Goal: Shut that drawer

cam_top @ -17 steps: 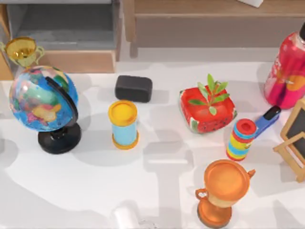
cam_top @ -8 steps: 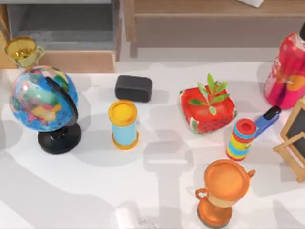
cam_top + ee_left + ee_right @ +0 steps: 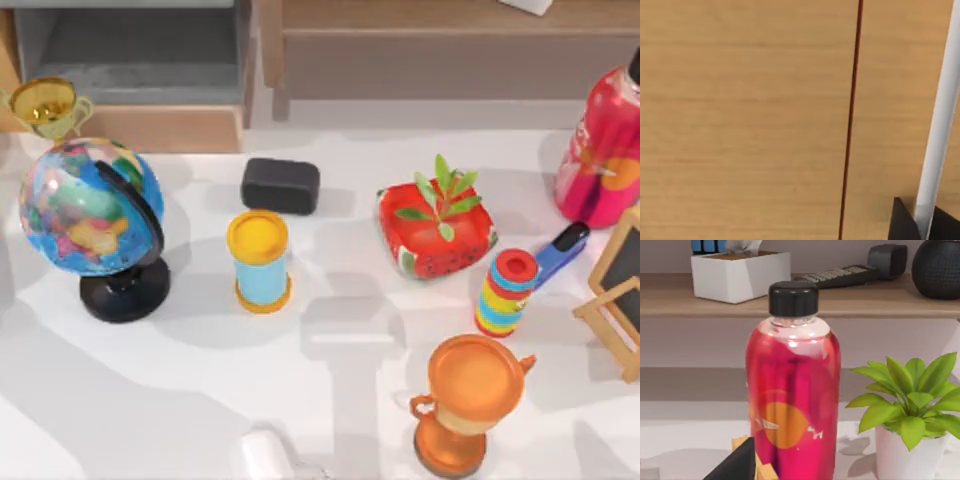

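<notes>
Drawer (image 3: 150, 128) open (grey inside).

Tan-fronted wooden drawer (image 3: 150, 125), grey inside, standing open, table's far left

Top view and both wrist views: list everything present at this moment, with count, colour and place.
drawer: 1, light tan front, grey inside, open, far left
furniture piece: 1, wooden, brown-grey panel, far right
small trophy: 1, gold, before the drawer
globe: 1, blue, black stand, left
block: 1, black, centre
can: 1, blue, yellow lid, centre
planter: 1, red, green plant
striped can: 1, multicoloured, right
stapler: 1, blue
large trophy: 1, orange, near right
bottle: 1, pink, black cap, far right
easel board: 1, wooden, right edge
left gripper: 1, black, close to tan wood
right gripper: 1, black, facing the bottle
</notes>
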`<move>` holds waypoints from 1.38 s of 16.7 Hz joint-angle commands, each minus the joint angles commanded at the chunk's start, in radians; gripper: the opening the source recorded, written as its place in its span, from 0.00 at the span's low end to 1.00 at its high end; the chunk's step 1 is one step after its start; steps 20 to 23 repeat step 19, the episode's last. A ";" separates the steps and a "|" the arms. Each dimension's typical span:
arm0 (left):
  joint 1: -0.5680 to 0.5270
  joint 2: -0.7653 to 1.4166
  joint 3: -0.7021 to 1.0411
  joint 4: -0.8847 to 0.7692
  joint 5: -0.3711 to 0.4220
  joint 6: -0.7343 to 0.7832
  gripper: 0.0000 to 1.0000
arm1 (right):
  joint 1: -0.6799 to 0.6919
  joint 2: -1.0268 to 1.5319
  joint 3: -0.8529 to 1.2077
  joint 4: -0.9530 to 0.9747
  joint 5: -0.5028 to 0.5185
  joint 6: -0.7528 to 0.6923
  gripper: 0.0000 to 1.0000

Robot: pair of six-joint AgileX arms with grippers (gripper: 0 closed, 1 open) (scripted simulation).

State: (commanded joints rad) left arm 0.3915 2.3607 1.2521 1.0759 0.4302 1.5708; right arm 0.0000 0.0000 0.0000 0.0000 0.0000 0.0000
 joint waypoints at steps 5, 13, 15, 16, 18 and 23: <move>0.000 0.000 0.000 0.000 0.000 0.000 0.38 | 0.000 0.000 0.000 0.000 0.000 0.000 1.00; 0.000 0.000 0.000 0.000 0.000 0.000 0.98 | 0.000 0.000 0.000 0.000 0.000 0.000 1.00; 0.000 0.000 0.000 0.000 0.000 0.000 1.00 | 0.000 0.000 0.000 0.000 0.000 0.000 1.00; 0.000 0.000 0.000 0.000 0.000 0.000 1.00 | 0.000 0.000 0.000 0.000 0.000 0.000 1.00; 0.000 0.000 0.000 0.000 0.000 0.000 1.00 | 0.000 0.000 0.000 0.000 0.000 0.000 1.00; 0.000 0.000 0.000 0.000 0.000 0.000 1.00 | 0.000 0.000 0.000 0.000 0.000 0.000 1.00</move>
